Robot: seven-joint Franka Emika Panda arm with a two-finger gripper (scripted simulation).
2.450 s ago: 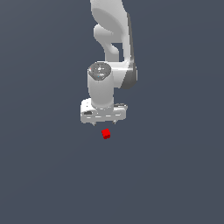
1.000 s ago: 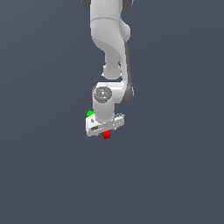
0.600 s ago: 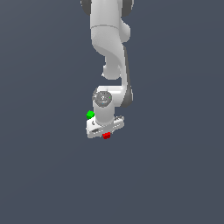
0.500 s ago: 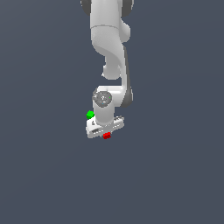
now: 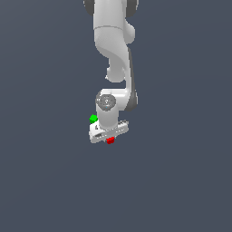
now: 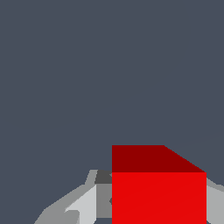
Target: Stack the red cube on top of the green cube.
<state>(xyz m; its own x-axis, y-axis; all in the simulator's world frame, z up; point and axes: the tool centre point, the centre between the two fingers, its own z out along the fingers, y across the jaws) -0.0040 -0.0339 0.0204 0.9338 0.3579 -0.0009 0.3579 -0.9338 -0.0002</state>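
Note:
In the exterior view the tiny red cube (image 5: 110,141) peeks out just under the white gripper (image 5: 108,136), which has come down over it. In the wrist view the red cube (image 6: 158,192) fills the space between the two grey fingers (image 6: 89,202), and both fingers press against its sides, so the gripper (image 6: 157,205) is shut on it. The small green cube (image 5: 94,119) lies on the floor close by, towards the exterior view's left, partly tucked behind the gripper's body. The two cubes are apart.
The plain dark grey floor (image 5: 181,181) spreads all around. The white arm (image 5: 113,45) reaches down from the top of the exterior view. Nothing else shows.
Since 2.5 s ago the gripper has dropped down over the red cube, which stayed in place. The green cube has come into sight beside the hand. Over the last second the hand barely moved.

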